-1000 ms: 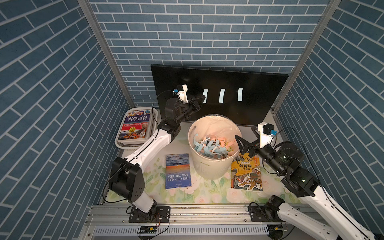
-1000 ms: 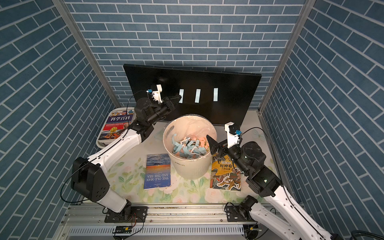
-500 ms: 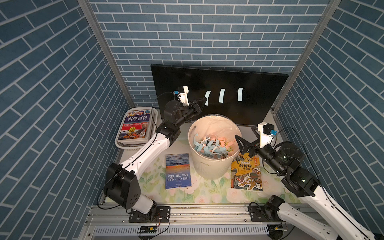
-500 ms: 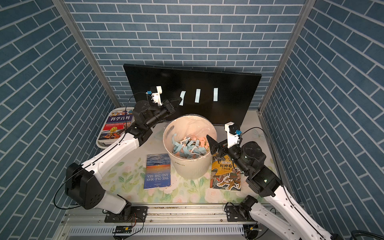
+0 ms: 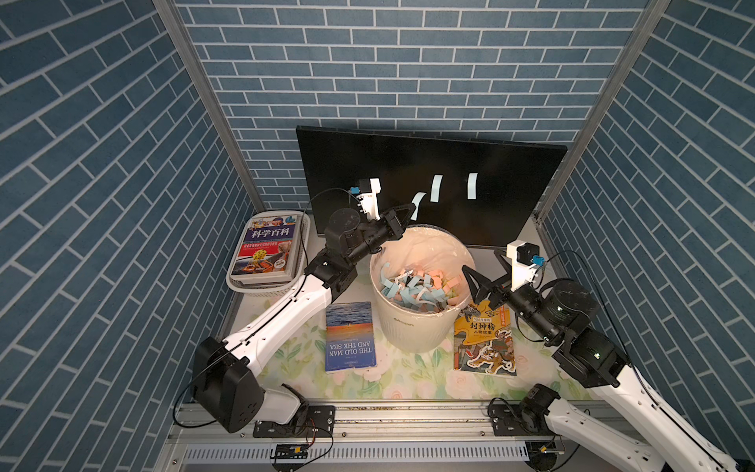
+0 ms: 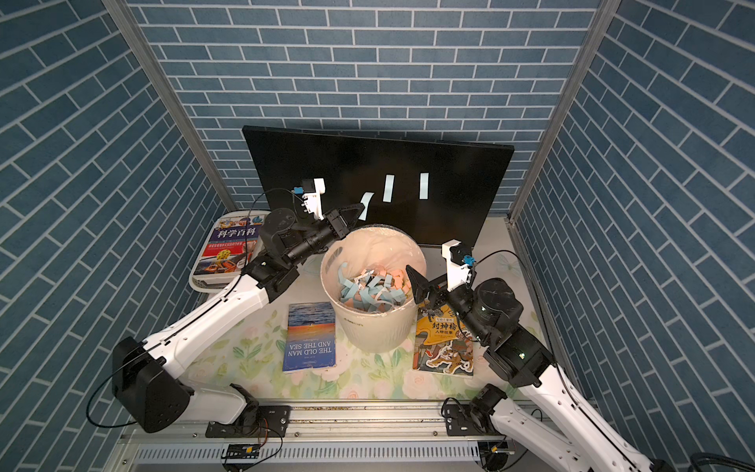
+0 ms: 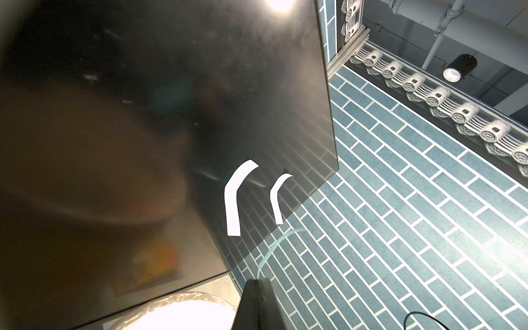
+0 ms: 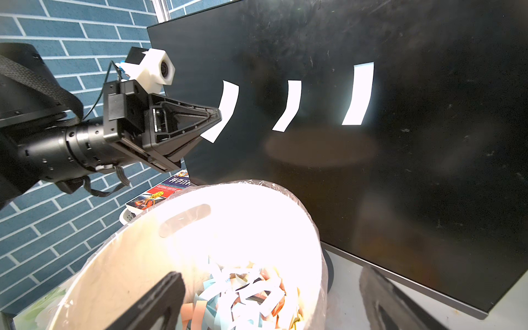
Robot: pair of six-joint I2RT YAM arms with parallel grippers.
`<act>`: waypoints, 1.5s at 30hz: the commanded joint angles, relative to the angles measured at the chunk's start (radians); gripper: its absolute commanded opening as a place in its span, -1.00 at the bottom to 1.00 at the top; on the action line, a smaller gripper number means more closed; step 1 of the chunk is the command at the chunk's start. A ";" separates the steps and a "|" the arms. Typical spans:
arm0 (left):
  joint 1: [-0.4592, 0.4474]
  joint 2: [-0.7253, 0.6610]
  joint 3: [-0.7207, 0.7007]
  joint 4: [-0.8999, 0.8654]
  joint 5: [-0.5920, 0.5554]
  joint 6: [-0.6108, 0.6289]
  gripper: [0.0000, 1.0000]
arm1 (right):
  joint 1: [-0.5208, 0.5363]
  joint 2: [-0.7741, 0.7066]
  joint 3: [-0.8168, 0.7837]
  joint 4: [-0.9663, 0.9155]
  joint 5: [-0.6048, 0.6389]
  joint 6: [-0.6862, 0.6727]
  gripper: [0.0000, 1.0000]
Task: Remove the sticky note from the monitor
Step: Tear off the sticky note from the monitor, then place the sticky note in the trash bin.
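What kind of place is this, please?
Probably a robot test booth staged as a desk corner: brick-print panels, a mounting rail in front, and a monitor, books and a white bin on a floral table.

Walls (image 5: 408, 61): blue brick pattern, white joints. Monitor (image 5: 502, 175): glossy black, bearing pale blue notes (image 5: 472, 186). Bin (image 5: 408, 331): cream, holding blue, pink and white strips (image 5: 412, 286). Cloth (image 5: 400, 376): white with pink and green flowers. Novel (image 5: 349, 335): blue with an orange band. Picture book (image 5: 484, 343): yellow, with multicoloured figures. Arms (image 5: 282, 323): white and black
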 commanded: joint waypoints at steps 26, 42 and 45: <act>-0.250 -0.102 -0.094 -0.360 -0.271 0.309 -0.52 | -0.003 -0.012 -0.015 0.036 -0.011 -0.023 0.99; -0.250 -0.087 -0.079 -0.349 -0.265 0.323 0.12 | -0.004 -0.013 -0.017 0.037 -0.012 -0.021 0.99; -0.250 -0.086 -0.074 -0.344 -0.270 0.326 0.23 | -0.004 -0.014 -0.017 0.037 -0.010 -0.022 0.99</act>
